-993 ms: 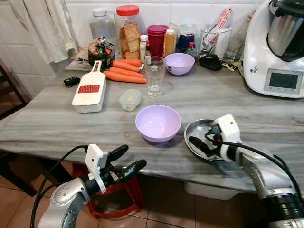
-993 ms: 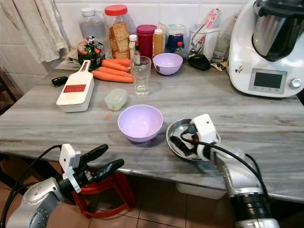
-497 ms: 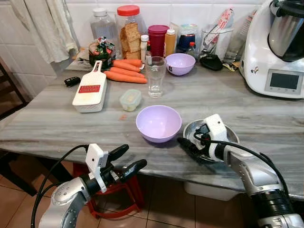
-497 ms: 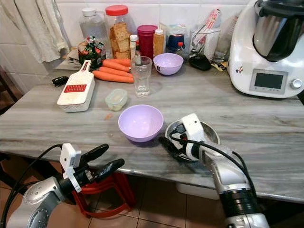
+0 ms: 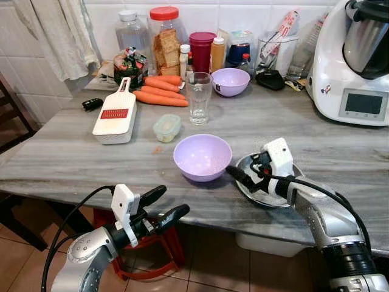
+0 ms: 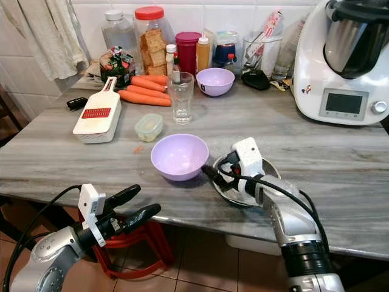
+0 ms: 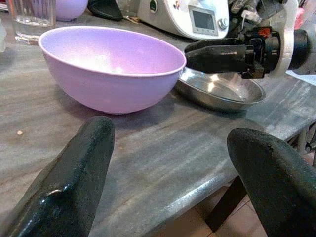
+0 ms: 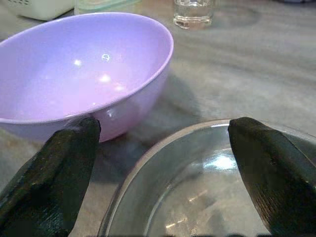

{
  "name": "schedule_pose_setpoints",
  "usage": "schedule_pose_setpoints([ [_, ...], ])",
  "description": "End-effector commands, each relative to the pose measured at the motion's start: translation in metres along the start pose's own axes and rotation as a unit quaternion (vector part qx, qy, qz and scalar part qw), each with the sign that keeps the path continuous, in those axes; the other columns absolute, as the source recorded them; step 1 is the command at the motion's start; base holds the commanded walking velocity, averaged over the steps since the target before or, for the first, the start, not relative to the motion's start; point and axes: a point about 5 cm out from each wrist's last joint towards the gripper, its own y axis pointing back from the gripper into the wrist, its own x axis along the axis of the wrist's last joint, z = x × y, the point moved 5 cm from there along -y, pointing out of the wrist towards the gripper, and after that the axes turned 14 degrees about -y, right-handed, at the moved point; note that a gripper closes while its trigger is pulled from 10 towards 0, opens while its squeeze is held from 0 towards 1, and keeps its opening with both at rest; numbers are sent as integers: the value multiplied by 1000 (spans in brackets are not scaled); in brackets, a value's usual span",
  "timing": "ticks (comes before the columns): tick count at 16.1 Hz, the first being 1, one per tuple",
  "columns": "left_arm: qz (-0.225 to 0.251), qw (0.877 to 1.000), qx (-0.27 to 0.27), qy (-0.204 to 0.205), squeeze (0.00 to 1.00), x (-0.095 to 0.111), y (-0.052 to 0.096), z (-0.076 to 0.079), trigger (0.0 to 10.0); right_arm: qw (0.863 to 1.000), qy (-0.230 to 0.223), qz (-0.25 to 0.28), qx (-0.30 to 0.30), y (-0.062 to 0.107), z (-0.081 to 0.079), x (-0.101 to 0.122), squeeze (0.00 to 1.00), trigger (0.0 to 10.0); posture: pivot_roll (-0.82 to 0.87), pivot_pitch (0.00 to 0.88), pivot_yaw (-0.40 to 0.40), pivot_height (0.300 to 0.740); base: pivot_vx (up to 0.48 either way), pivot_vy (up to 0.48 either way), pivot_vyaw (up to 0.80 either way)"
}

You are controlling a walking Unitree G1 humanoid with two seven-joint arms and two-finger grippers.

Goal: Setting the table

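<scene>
Left eye view: the right gripper (image 5: 243, 177) hangs low over the steel dish (image 5: 265, 182) near the front edge of the table (image 5: 73, 158), its fingers spread apart with nothing between them. Right wrist view confirms this: both fingers (image 8: 54, 173) straddle open air, with the dish rim beneath and the lilac bowl (image 8: 84, 69) directly ahead.

Key relation: the lilac bowl lies at roughly 10 o'clock from the right gripper, just beside it, and the fingers point along that same line. Bowl and dish sit close together, rims near touching; contact cannot be confirmed. The bowl is round, so no long axis governs approach.

The left gripper (image 5: 163, 207) hovers low over the front table edge, fingers released and empty, aimed toward the bowl at about 1 o'clock. It stands farther off than the right.

Judgement: the right arm is the nearer one for either vessel. Risk: a reach for the bowl may nudge the dish.
</scene>
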Motion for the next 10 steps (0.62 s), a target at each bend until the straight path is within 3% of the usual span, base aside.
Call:
schedule_pose_setpoints([
  [1, -3, 1000, -4, -8, 0, 1, -2, 0, 10000, 1000, 9, 22, 5, 4, -3, 13, 0, 10000, -64, 10, 30, 740, 0, 0, 0],
  [2, -3, 1000, -4, -8, 0, 1, -2, 0, 10000, 1000, 15, 23, 2, 7, -1, 14, 0, 10000, -64, 7, 29, 740, 0, 0, 0],
  [8, -2, 1000, -7, -9, 0, 1, -4, 1, 10000, 995, 51, -28, -81, 26, 43, -2, 0, 10000, -71, 0, 33, 740, 0, 0, 0],
  [10, -2, 1000, -8, -9, 0, 1, -5, 1, 10000, 994, 53, -49, -87, 25, 47, -12, 0, 10000, -69, 0, 33, 740, 0, 0, 0],
])
